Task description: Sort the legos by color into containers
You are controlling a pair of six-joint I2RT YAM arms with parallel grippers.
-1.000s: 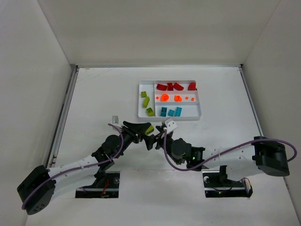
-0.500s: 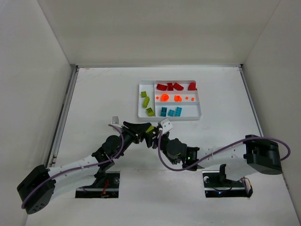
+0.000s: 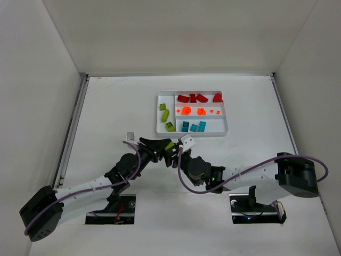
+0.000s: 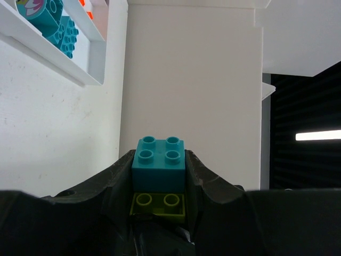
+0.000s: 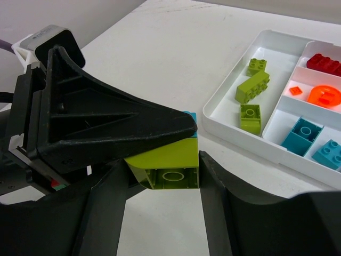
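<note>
my left gripper (image 4: 159,166) pinches the teal brick (image 4: 159,156). my right gripper (image 5: 162,172) is closed against the lime brick (image 5: 168,157) stuck under it, low and central in the overhead view. the tray (image 3: 213,133), upper centre, already holds sorted colours. i judge this pair the last.

white table (image 3: 117,106), white compartment tray (image 3: 217,127) toward its far middle
</note>
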